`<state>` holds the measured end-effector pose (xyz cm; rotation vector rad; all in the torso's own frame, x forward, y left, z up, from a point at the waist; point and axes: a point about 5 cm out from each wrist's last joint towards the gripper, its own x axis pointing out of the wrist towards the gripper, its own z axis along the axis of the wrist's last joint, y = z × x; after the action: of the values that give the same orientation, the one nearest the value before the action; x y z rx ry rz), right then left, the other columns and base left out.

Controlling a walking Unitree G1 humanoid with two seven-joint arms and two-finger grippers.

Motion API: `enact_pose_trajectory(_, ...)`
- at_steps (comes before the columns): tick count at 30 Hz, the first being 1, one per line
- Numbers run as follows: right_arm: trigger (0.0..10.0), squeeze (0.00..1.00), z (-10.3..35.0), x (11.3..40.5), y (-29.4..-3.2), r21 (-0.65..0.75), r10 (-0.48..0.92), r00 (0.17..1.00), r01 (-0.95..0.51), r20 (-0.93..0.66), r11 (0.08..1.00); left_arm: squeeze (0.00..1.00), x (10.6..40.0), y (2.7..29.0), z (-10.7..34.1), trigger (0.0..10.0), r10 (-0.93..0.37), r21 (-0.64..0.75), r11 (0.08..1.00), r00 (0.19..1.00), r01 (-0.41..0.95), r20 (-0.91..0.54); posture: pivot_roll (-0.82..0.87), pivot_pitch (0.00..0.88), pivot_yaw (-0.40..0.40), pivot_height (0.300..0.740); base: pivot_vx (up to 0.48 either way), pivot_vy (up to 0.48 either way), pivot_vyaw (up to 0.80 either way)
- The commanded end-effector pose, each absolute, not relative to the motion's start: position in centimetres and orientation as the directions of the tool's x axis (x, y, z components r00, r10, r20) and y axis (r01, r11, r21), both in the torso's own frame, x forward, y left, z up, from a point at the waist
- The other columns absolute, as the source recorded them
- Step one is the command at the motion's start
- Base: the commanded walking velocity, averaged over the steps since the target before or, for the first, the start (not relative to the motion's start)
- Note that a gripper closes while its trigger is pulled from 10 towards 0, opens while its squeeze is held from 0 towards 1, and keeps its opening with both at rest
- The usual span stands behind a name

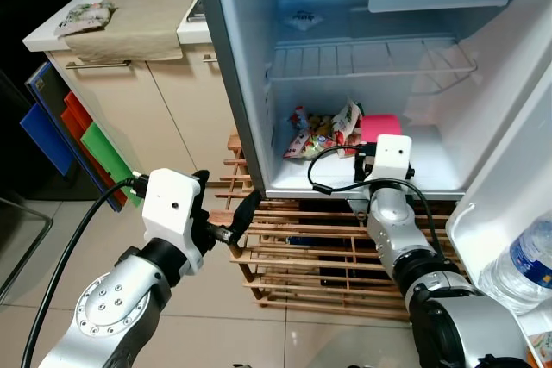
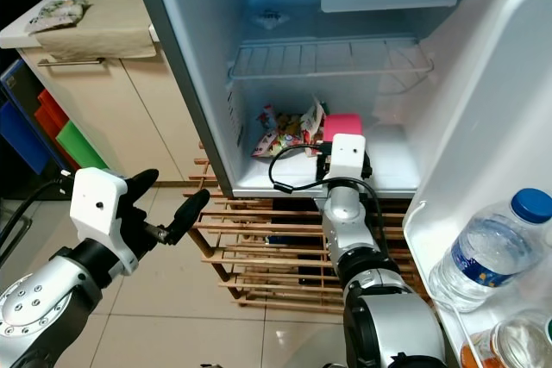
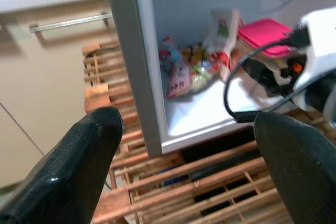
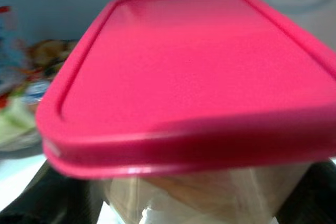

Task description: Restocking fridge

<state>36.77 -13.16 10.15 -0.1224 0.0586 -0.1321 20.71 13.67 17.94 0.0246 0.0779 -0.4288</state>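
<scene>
Fridge (image 1: 250, 84): small, white inside, door swung wide to the robot's right, standing on a slatted wooden rack (image 1: 293, 256) over a tiled floor (image 1: 78, 239). One wire shelf (image 1: 371, 59) across the middle, bare.

Cabinet (image 1: 147, 109): beige, to the fridge's left, its worktop (image 1: 52, 34) carrying a folded cloth (image 1: 138, 19) and a printed packet (image 1: 84, 16).

Fridge door (image 2: 483, 152): lower pocket holds a clear water bottle (image 2: 487, 252) with blue cap, standing upright.

Right arm: silver, reaching into the fridge's bottom compartment. Right gripper (image 4: 173, 203) closed on the clear body of a container (image 4: 178, 103) with a pink lid; black fingers (image 4: 58, 192) press its two sides. The container sits at the floor of the compartment, just beside the snack bags.

Left arm: raised outside the fridge, in front of the rack. Left gripper (image 1: 231, 228) spread wide, holding nothing, fingers (image 3: 79, 171) aimed towards the fridge's lower edge.

Snack bags (image 1: 319, 131): colourful heap at the rear left of the bottom compartment.
</scene>
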Motion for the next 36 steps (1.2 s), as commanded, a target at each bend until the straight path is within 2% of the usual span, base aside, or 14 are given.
enact_pose_trajectory(1,10.0,1.0,12.0,37.7,-12.0,-0.163,-0.11,0.994,0.109,0.004,0.981,0.0,20.4,13.7,18.2,10.0,-0.411,0.01,0.91,0.907,0.413,-0.088,0.17,0.162,0.156,0.74,0.0,0.0,0.0)
enact_pose_trajectory(8,10.0,1.0,13.1,38.6,-13.1,-0.204,-0.173,0.985,0.165,-0.019,0.965,0.0,20.1,13.7,18.1,10.0,-0.414,0.006,0.909,0.904,0.417,-0.105,0.18,0.163,0.159,0.74,0.0,0.0,0.0)
enact_pose_trajectory(13,10.0,1.0,13.0,38.8,-13.4,-0.157,-0.198,0.978,0.185,-0.071,0.97,0.0,19.9,13.7,18.1,10.0,-0.412,0.0,0.91,0.904,0.415,-0.113,0.18,0.163,0.153,0.74,0.0,0.0,0.0)
enact_pose_trajectory(18,10.0,1.0,11.8,38.5,-13.2,-0.032,-0.207,0.962,0.205,-0.18,0.978,0.0,19.9,13.4,18.0,10.0,-0.413,-0.017,0.91,0.903,0.414,-0.117,0.16,0.169,0.143,0.74,0.0,0.0,0.0)
enact_pose_trajectory(22,10.0,1.0,11.1,38.2,-13.0,-0.079,-0.22,0.953,0.208,-0.208,0.975,0.0,20.0,13.3,17.9,10.0,-0.407,-0.029,0.913,0.906,0.406,-0.118,0.16,0.176,0.134,0.74,0.0,0.0,0.0)
enact_pose_trajectory(23,10.0,0.81,11.1,38.2,-12.8,-0.094,-0.218,0.955,0.202,-0.203,0.975,0.0,20.0,13.3,17.9,10.0,-0.406,-0.031,0.914,0.906,0.406,-0.119,0.16,0.176,0.133,0.74,0.0,0.0,0.0)
enact_pose_trajectory(24,10.0,0.0,11.3,38.2,-12.7,-0.104,-0.21,0.959,0.193,-0.19,0.976,0.0,20.0,13.2,17.8,10.0,-0.406,-0.032,0.914,0.906,0.405,-0.119,0.15,0.177,0.129,0.74,0.0,0.0,0.0)
enact_pose_trajectory(30,10.0,0.0,13.1,38.5,-11.4,-0.138,-0.18,0.983,0.173,-0.038,0.975,0.0,20.2,13.2,17.9,10.0,-0.395,-0.038,0.918,0.912,0.394,-0.111,0.14,0.178,0.112,0.74,0.0,0.0,0.0)
enact_pose_trajectory(36,10.0,0.0,14.4,37.7,-11.4,-0.159,-0.202,0.969,0.224,0.143,0.962,0.0,20.5,13.0,17.9,10.0,-0.389,-0.039,0.921,0.916,0.387,-0.098,0.12,0.173,0.1,0.74,0.0,0.0,0.0)
